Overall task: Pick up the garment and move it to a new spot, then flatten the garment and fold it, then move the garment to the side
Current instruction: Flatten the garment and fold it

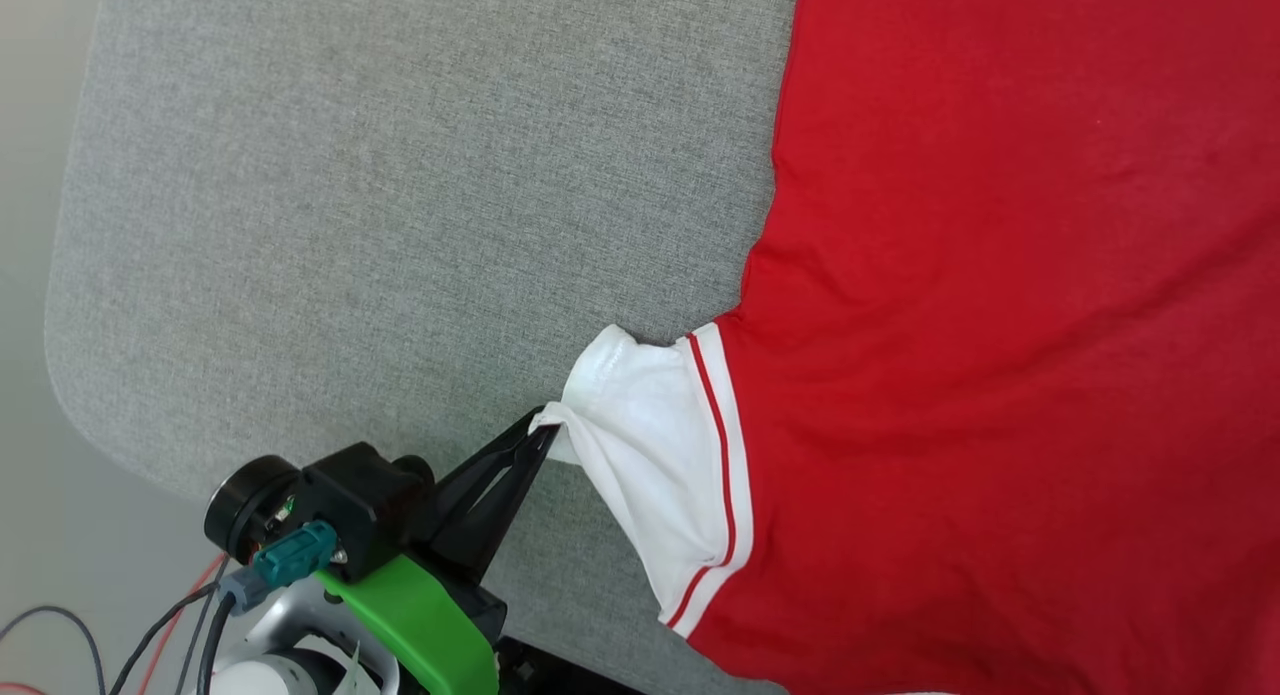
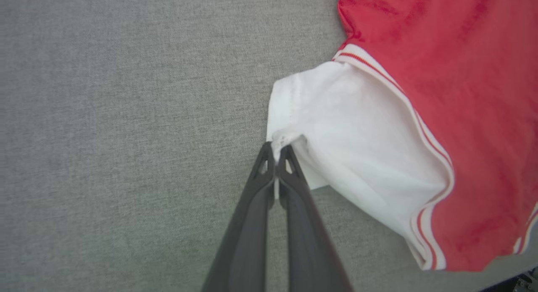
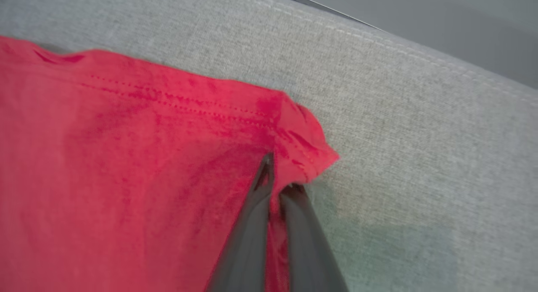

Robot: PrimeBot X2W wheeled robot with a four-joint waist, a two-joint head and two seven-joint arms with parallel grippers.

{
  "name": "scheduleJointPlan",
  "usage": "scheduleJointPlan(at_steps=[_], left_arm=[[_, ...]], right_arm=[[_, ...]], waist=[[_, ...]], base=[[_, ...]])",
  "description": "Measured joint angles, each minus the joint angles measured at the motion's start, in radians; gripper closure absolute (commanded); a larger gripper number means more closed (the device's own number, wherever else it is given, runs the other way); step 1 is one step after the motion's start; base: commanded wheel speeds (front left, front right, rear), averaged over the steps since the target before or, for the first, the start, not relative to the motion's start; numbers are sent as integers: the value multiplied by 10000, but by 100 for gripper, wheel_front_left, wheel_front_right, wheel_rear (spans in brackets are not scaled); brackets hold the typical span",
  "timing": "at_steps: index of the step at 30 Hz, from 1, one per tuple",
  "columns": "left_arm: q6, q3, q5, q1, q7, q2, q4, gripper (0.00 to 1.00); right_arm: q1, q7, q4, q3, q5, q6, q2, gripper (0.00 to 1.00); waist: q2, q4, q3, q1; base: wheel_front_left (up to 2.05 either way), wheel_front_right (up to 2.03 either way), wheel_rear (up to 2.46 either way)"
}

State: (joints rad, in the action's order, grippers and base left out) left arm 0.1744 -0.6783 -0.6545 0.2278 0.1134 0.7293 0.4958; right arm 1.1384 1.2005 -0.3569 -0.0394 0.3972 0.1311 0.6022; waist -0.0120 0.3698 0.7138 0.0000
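The garment (image 1: 1000, 325) is a red shirt with a white sleeve (image 1: 650, 445) edged in red stripes, spread over the grey padded table on the right side of the head view. My left gripper (image 1: 545, 430) is shut on the white sleeve's hem; the left wrist view shows the garment (image 2: 462, 115) with a pinch of white cloth between the closed tips of my left gripper (image 2: 276, 151). In the right wrist view my right gripper (image 3: 280, 174) is shut on a stitched red corner of the garment (image 3: 126, 157), with cloth bunched between its fingers.
The grey padded table (image 1: 400, 225) is bare on the left, with its rounded corner at the lower left. Beyond that lies a pale floor with loose cables (image 1: 150, 635). In the right wrist view the table edge (image 3: 378, 35) runs just past the garment's hem.
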Motion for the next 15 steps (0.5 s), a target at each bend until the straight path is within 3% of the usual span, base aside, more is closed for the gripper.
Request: scheduleJointPlan(at_steps=[10,15], left_arm=[[12,19,-79,3,-73,-35,-301,100],[238,73,-25,-67,-82,73,-811,100]], right_arm=[[-943,-479,-236,-81,44,0,-40,100],[-2057,-899,-274,-71,453,0,-123,100]], waist=[[0,-268,-695,0],[0,-506,-1370,0]], base=[[0,0,0],[0,0,0]])
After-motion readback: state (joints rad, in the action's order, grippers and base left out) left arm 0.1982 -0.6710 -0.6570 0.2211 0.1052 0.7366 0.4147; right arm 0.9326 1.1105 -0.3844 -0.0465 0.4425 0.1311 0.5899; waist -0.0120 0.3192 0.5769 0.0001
